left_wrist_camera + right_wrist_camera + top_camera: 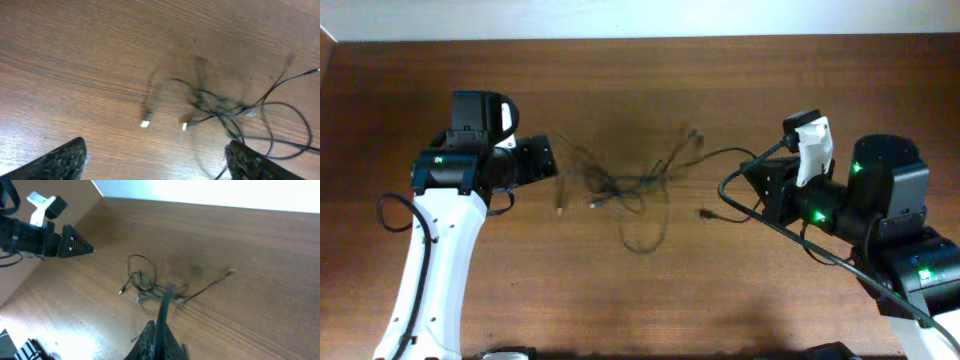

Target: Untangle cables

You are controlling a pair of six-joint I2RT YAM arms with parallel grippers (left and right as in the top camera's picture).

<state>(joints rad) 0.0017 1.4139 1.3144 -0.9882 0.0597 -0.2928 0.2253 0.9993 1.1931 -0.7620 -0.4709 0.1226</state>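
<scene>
The cables (620,185) lie in a loose black tangle at the table's middle, with thin strands looping out and small plug ends lying beside them. In the left wrist view the tangle (220,107) lies ahead and to the right, and two light plug ends (145,123) rest on the wood. My left gripper (155,146) is open wide just left of the tangle, nothing between its fingers (65,160); one strand runs past the right finger. My right gripper (159,330) is shut on one cable strand (164,302) that leads out to the tangle (150,287). In the overhead view my left gripper (552,160) is at the tangle's left edge and my right gripper (755,178) to its right.
Thicker black cords (750,215) hang from the right arm near the table. A loose plug (705,213) lies between the tangle and the right arm. The left arm (45,235) shows at the far left of the right wrist view. The wall edge (640,38) runs along the back.
</scene>
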